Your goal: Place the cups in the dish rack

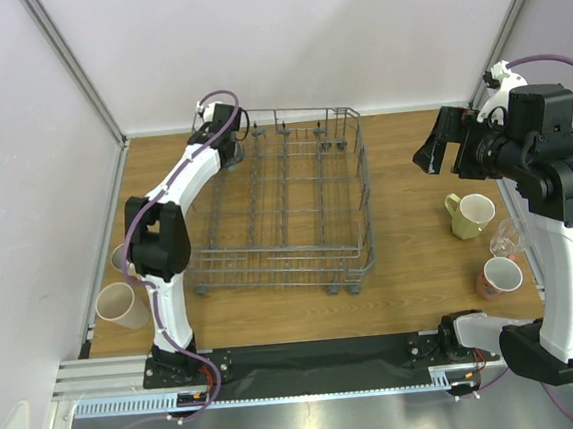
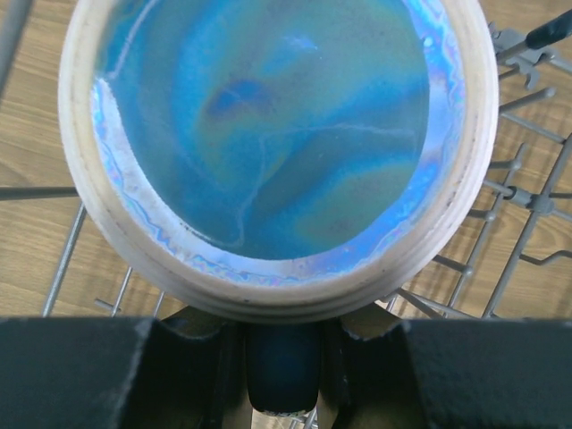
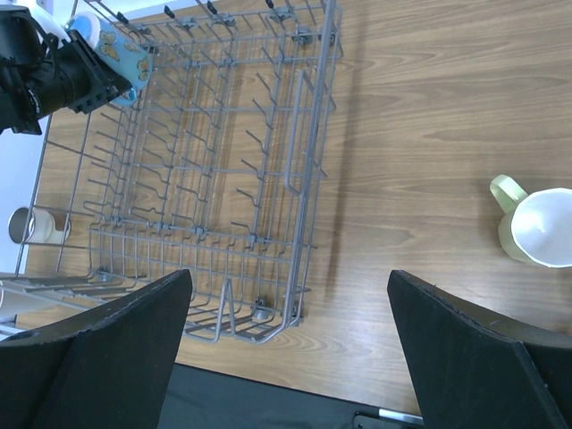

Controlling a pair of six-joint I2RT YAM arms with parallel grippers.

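My left gripper is shut on the handle of the blue cup and holds it at the far left corner of the grey wire dish rack. The cup's round blue base with its cream ring fills the left wrist view, with rack wires below it. The right wrist view shows the cup just over the rack's corner. My right gripper is open and empty, raised above the table right of the rack. A pale yellow mug, a clear glass and a salmon pink cup stand on the right.
A beige cup lies at the table's near left edge, and another cup sits half hidden behind the left arm. The rack holds no other cups. White walls close in the back and left.
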